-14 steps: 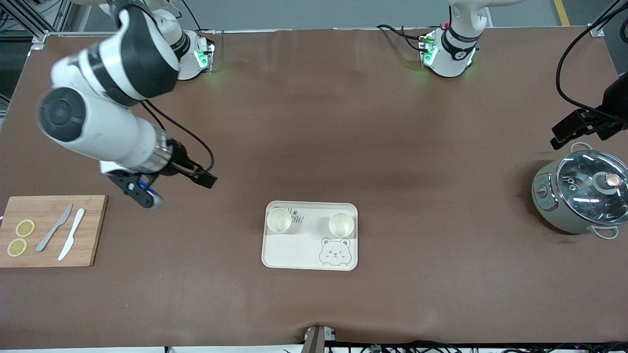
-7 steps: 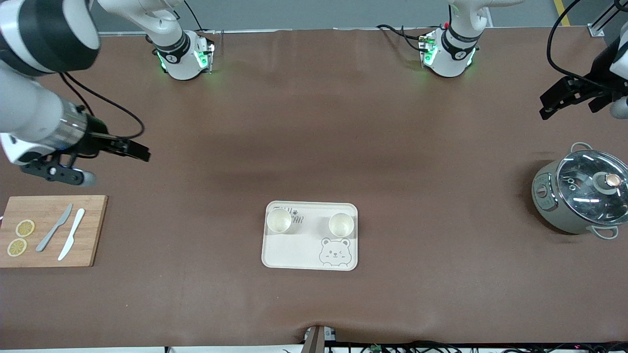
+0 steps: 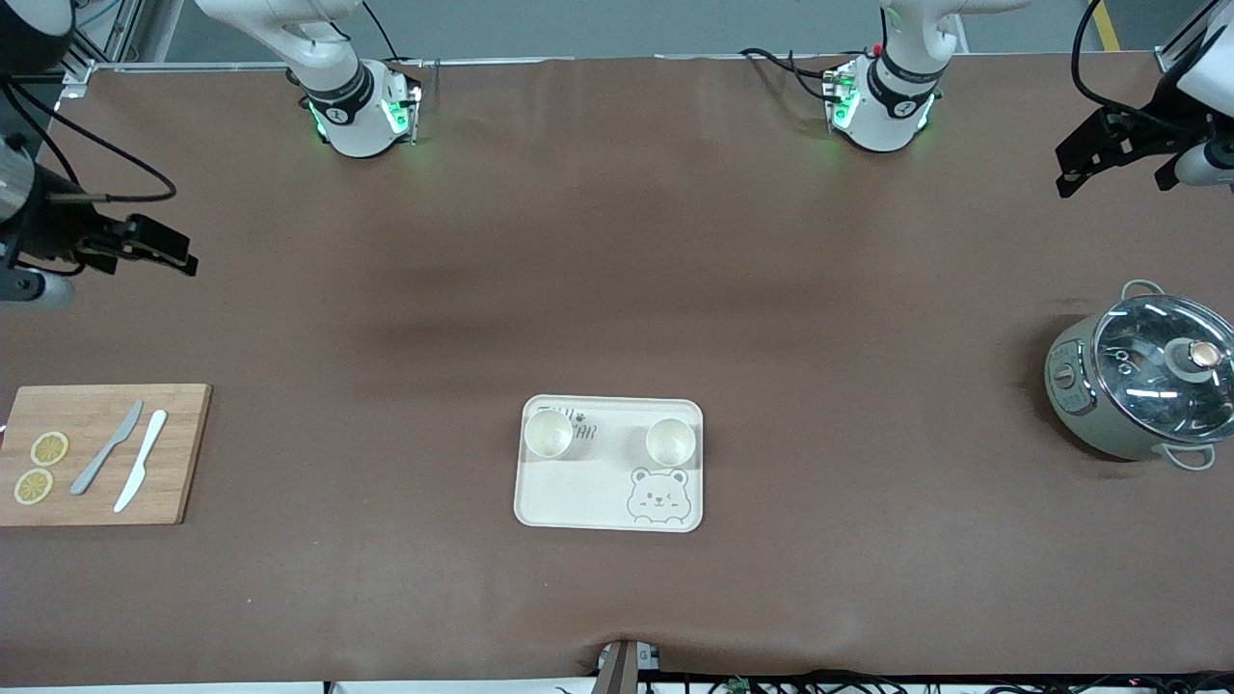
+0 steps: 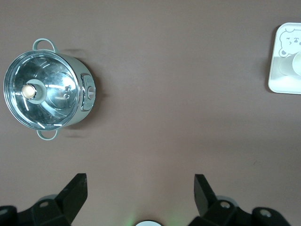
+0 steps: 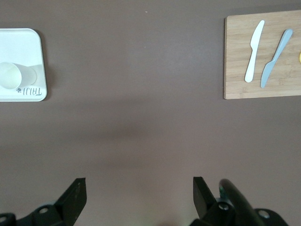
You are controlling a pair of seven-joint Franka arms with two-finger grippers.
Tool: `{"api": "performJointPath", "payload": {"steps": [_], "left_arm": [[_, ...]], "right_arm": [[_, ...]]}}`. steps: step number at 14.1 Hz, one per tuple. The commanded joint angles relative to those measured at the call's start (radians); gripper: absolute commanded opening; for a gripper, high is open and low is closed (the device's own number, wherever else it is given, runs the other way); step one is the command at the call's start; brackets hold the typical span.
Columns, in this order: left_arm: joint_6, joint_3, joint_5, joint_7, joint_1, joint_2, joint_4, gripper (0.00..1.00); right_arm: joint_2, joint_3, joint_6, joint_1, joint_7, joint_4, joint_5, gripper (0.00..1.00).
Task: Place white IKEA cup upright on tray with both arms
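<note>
The cream tray (image 3: 578,506) with a bear drawing lies in the middle of the table. Two white cups stand upright on it, one (image 3: 548,434) toward the right arm's end and one (image 3: 670,441) toward the left arm's end. My right gripper (image 3: 29,285) hangs open and empty over the right arm's end of the table. In the right wrist view the right gripper (image 5: 138,181) is over bare mat, with the tray (image 5: 28,47) and one cup (image 5: 14,74) far off. My left gripper (image 3: 1195,172) is open and empty at the left arm's end. In the left wrist view the left gripper (image 4: 139,178) is also over bare mat.
A wooden cutting board (image 3: 178,453) with two knives (image 3: 125,458) and lemon slices (image 3: 40,467) lies at the right arm's end. A grey pot with a glass lid (image 3: 1142,386) stands at the left arm's end, also in the left wrist view as the pot (image 4: 47,89).
The right arm has swung outward and up, away from the tray toward its own end of the table; the left arm has moved only a little. Both grippers stayed open. The cups and tray have not moved.
</note>
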Motion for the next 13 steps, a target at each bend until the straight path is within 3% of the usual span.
{"api": "performJointPath", "payload": {"steps": [1,5,13], "left_arm": [[0.018,0.012,-0.029,0.02,-0.006,-0.008,-0.024,1.0],[0.01,0.013,-0.029,0.02,-0.006,0.008,-0.024,1.0],[0.016,0.01,-0.056,0.007,-0.007,0.02,-0.011,1.0]], "right_arm": [[-0.055,0.024,-0.012,-0.006,-0.022,-0.038,-0.019,1.0],[-0.045,0.022,-0.001,0.012,-0.126,-0.029,-0.069,1.0],[-0.04,0.019,0.011,0.029,-0.16,-0.01,-0.039,1.0]]}}
